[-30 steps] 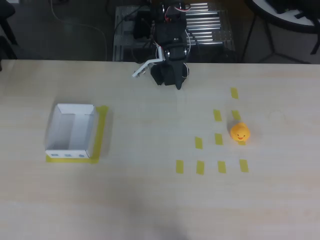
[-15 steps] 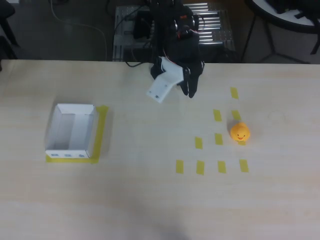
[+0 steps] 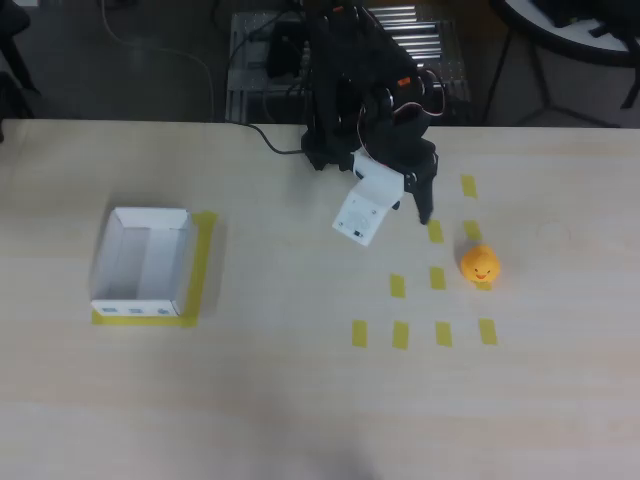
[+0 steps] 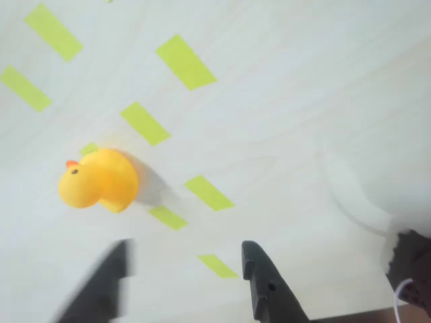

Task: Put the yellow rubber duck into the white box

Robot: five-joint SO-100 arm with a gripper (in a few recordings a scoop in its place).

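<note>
Overhead: arm leans out over the table, gripper (image 3: 400, 205) spread, well short of the duck (image 3: 480, 266) sitting among tape strips (image 3: 437, 278) | box (image 3: 143, 262) far left | Wrist: fingers (image 4: 266, 286) apart, duck (image 4: 99, 180) ahead, untouched.

We saw the yellow rubber duck (image 3: 480, 265) as a small, rounded, orange-yellow toy sitting upright on the pale wooden table, on the right side of the overhead view, touching one of several flat yellow tape strips. In the wrist view the duck (image 4: 98, 180) showed a tiny orange beak and a dark eye. The white box (image 3: 143, 263) lay well apart on the left: shallow, rectangular, open-topped, thin-walled, with small blue marks on its near outer side.
</note>
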